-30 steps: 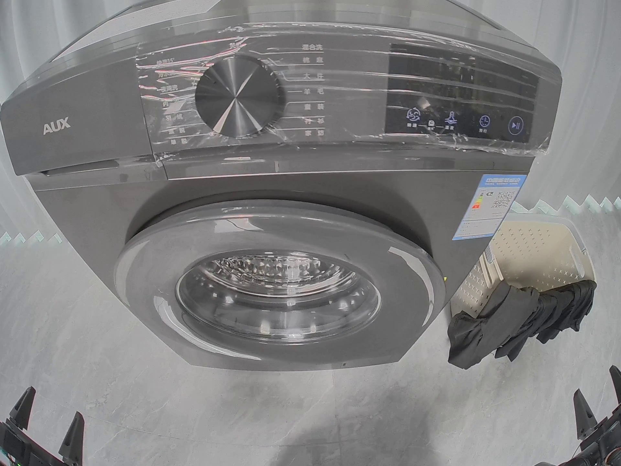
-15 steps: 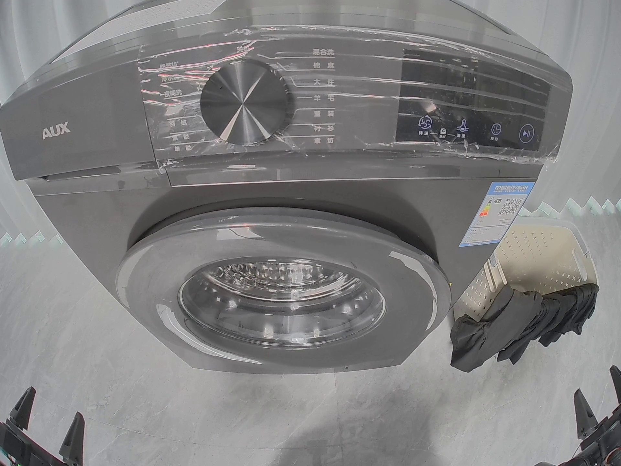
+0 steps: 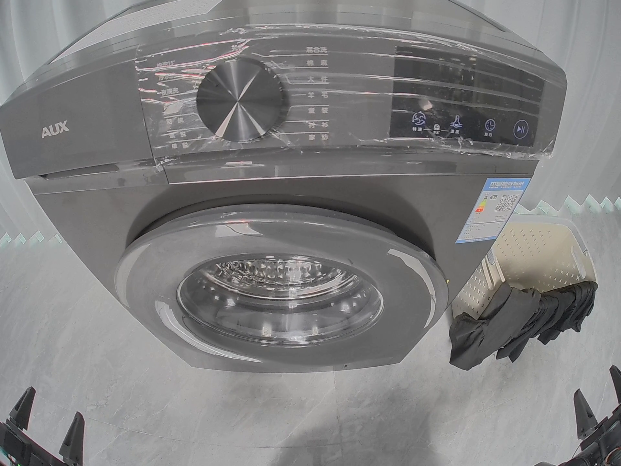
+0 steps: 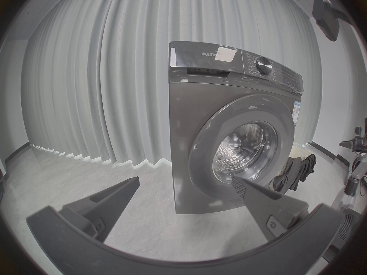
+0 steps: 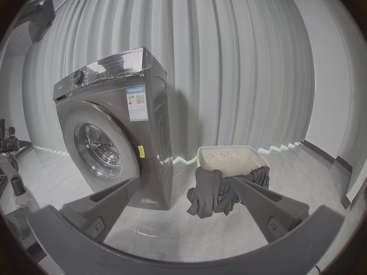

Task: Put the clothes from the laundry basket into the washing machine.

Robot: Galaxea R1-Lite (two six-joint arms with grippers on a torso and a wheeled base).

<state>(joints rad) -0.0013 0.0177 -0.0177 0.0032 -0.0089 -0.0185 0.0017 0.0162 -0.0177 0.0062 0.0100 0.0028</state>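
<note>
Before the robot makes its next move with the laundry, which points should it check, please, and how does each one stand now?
1. Washing machine door open for loading: not ok, it is shut.
2. Dark clothes exposed for grasping, hanging over the laundry basket rim: ok.
3. Left tool open and empty: ok.
4. Right tool open and empty: ok.
5. More clothes deeper in the basket: cannot tell.

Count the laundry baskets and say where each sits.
1. The laundry basket stands on the floor right of the washing machine, dark clothes draped over its near rim. Another could hide behind the machine.
</note>
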